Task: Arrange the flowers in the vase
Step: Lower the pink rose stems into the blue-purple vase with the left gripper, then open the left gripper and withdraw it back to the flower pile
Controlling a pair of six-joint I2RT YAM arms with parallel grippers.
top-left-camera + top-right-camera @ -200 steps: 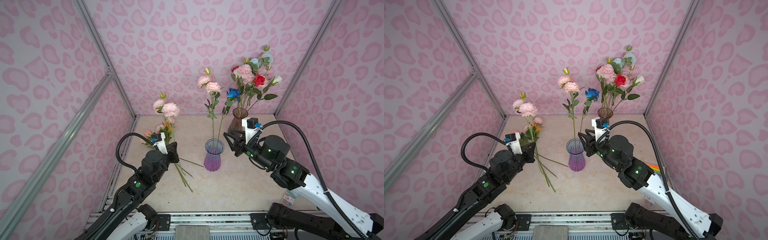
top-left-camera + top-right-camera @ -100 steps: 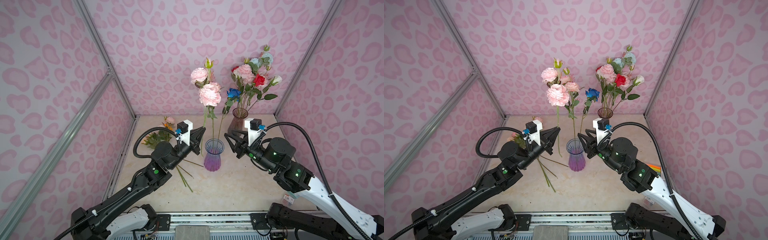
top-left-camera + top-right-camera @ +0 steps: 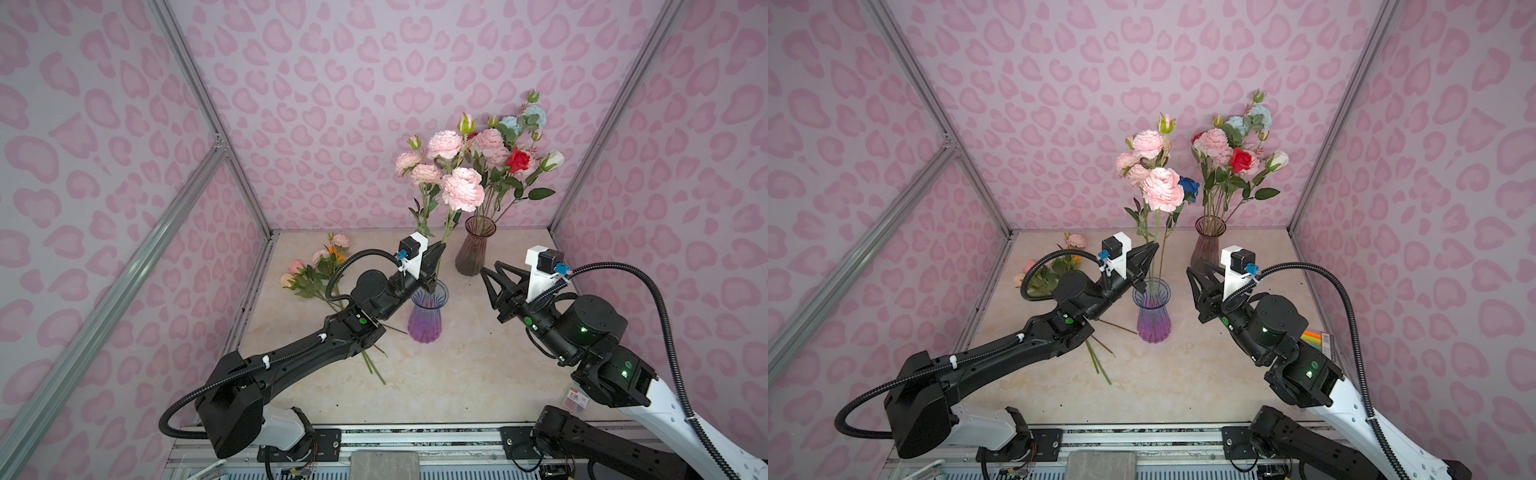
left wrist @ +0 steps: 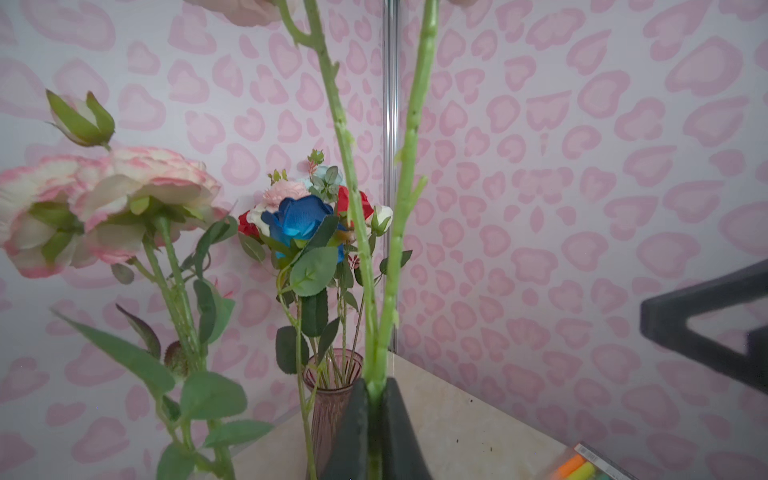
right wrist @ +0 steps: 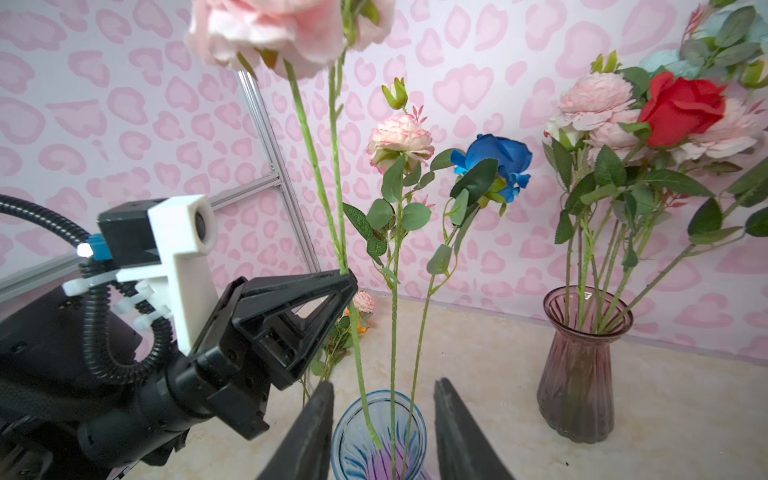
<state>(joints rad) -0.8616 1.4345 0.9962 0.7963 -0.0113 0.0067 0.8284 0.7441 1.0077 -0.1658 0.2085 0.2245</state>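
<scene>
Writing: none can be read. The tag (image 3: pixel 575 400) by the right arm carries red print that is too small, and the marker pack's label shows only a barcode.
Left end effector (image 3: pixel 440 248): clamped tight on the green stem of a pink spray (image 3: pixel 462 189), whose heads stand upright above it.
Right end effector (image 3: pixel 490 269): jaws partly apart and holding nothing, level with the left one and pointing toward it.
Purple vase (image 3: pixel 424 320): on the bench (image 3: pixel 457 374), directly under the left end effector's tips and between the two end effectors. It also holds a pink sprig and the blue rose (image 3: pixel 1188 187).
Spray stem: its lower end reaches into the purple vase's mouth, just below the grip.
Pile (image 3: pixel 320 270): loose flowers flat on the bench, to the left of the left end effector and well apart from it.
Brown vase (image 3: pixel 471 249): beyond both end effectors, nearer the right one, and full of red, pink, pale blue and cream heads.
Change: a second ago the left end effector is low over the pile. Half a second ago it carries the spray just short of the purple vase, and now it is over the rim. The right end effector barely shifts.
Views: only the right wrist view shows the stem end inside the vase mouth. Only the left wrist view shows the pads shut on the stem with no gap. The blue rose appears in a top view beside the spray's largest head, and in both wrist views.
</scene>
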